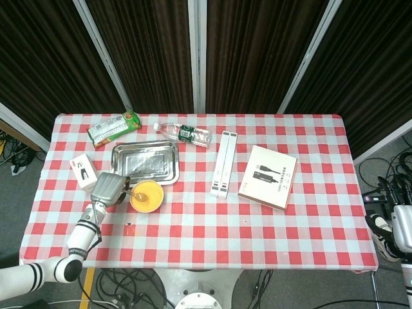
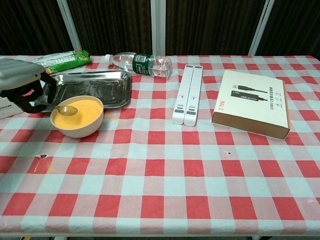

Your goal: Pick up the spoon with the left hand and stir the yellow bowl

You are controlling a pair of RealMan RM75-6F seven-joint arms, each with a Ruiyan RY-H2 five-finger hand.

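1 yellow bowl point(image 2: 77, 116), spoon point(image 2: 64, 109) inside, left hand point(image 2: 21, 85) holding

Bright, even overhead light; sharp frames, faint shadows.

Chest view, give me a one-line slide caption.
Left hand holds the spoon in the yellow bowl beside a steel tray.

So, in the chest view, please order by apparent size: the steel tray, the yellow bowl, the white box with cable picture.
1. White box with cable picture, largest.
2. Steel tray.
3. Yellow bowl, smallest.
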